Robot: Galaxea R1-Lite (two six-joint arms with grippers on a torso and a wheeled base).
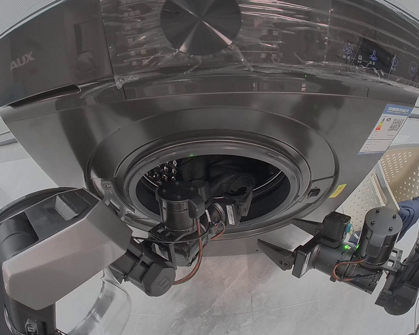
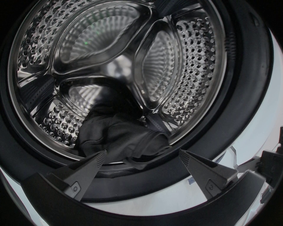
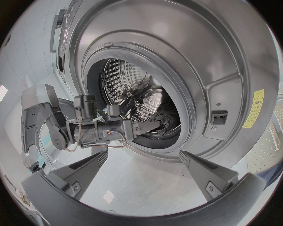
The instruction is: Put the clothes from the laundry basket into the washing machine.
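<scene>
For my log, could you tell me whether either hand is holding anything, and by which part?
Nothing is held. The left hand is open, the dark garment loose in the drum beyond it; the right hand is open, empty.

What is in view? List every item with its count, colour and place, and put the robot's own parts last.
washing machine: one, dark grey, straight ahead, its door open
drum: one, shiny steel with holes, inside the machine
black garment: one, lying low in the drum near its mouth
door: one, clear glass, swung open on the robot's left
basket: one, white with holes, right of the machine
blue garment: one, dark blue, at the basket
yellow sticker: one, beside the door latch
label: one, white and blue, on the machine's front, right side
floor: grey tiles
left gripper: open, at the drum's mouth
right gripper: open, below the opening
</scene>
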